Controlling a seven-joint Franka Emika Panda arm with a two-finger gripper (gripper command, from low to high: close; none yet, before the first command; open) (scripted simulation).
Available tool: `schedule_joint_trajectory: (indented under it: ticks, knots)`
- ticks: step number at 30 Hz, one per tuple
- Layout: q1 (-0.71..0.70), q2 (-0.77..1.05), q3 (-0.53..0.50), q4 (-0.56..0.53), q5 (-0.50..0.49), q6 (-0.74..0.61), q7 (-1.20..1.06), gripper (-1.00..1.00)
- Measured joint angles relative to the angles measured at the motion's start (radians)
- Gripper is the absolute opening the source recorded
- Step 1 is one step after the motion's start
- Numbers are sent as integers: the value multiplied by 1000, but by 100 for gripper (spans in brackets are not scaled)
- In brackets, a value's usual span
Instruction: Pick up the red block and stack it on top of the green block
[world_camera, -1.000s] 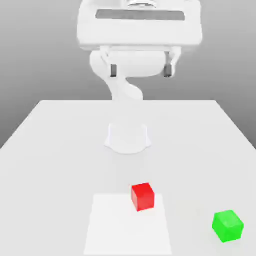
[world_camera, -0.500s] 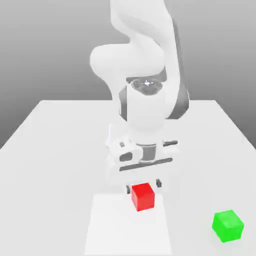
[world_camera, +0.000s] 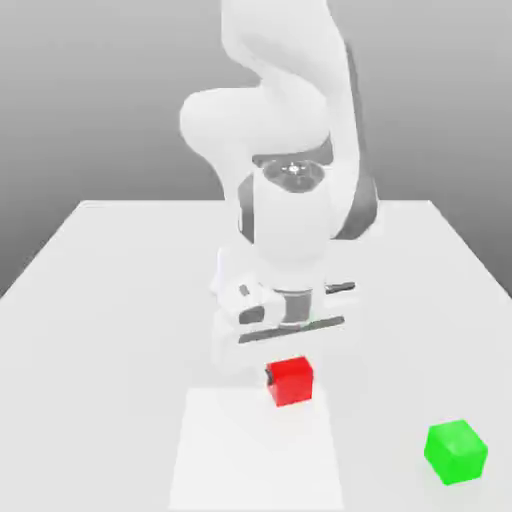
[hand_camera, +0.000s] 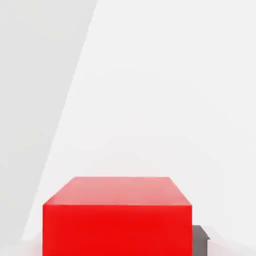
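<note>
The hand (world_camera: 291, 372) is clamped on the red block (world_camera: 291, 381), coming straight down over it so the lift stays square; the green block (world_camera: 456, 452) sits well apart toward the exterior view's right of the red block, on the desk (world_camera: 110, 290), unobstructed for stacking.

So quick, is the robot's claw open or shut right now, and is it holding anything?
Gripper: shut on the red block.
</note>
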Motion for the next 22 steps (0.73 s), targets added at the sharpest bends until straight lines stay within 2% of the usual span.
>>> schedule_joint_trajectory:
  ticks: [3,14,18,19,22]
  knots:
    - [52,-7,19,63,3,-69,-66,-100]
    - [240,186,140,450,-37,-267,-397,-100]
    - [260,317,134,486,-83,-173,-392,-100]
    - [266,346,127,488,-93,-147,-386,100]
    - [266,346,127,488,-93,-147,-386,100]
